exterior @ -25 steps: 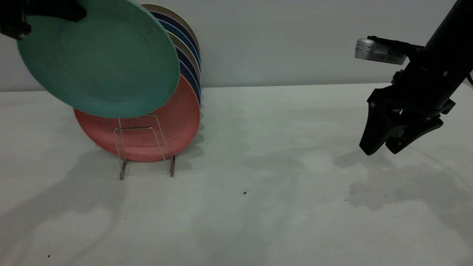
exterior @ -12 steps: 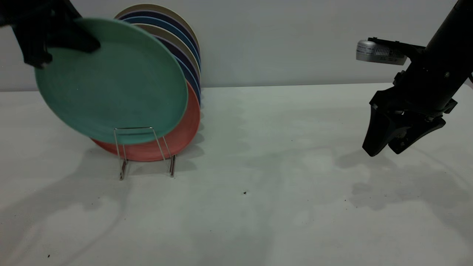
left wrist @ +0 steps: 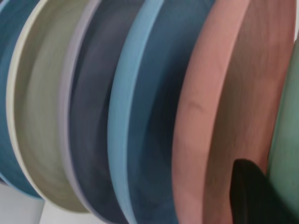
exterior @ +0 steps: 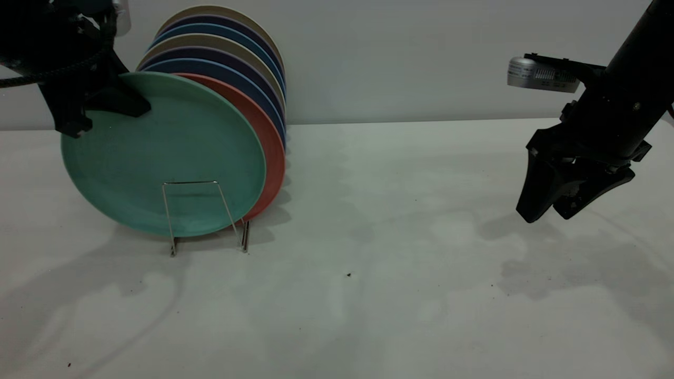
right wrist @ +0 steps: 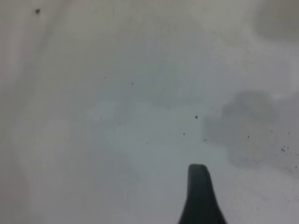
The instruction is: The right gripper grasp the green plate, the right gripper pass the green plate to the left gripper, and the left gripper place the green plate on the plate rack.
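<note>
The green plate (exterior: 158, 158) stands on edge at the front of the plate rack (exterior: 192, 183), behind its front wire loop and leaning against the salmon-pink plate (exterior: 269, 147). My left gripper (exterior: 100, 113) is shut on the green plate's upper left rim. In the left wrist view one dark finger (left wrist: 252, 196) lies between the salmon-pink plate (left wrist: 224, 116) and the green plate (left wrist: 287, 154). My right gripper (exterior: 545, 213) hangs open and empty above the table at the far right. Its wrist view shows one fingertip (right wrist: 198, 186) over bare table.
Behind the salmon-pink plate several dark blue and beige plates (exterior: 247, 58) stand in the rack against the back wall. The white table (exterior: 368, 263) spreads between the rack and the right arm, with a few dark specks on it.
The left gripper has lowered the green plate from above the rack down into the front slot, and the plate now stands more upright. The right arm has barely moved.
</note>
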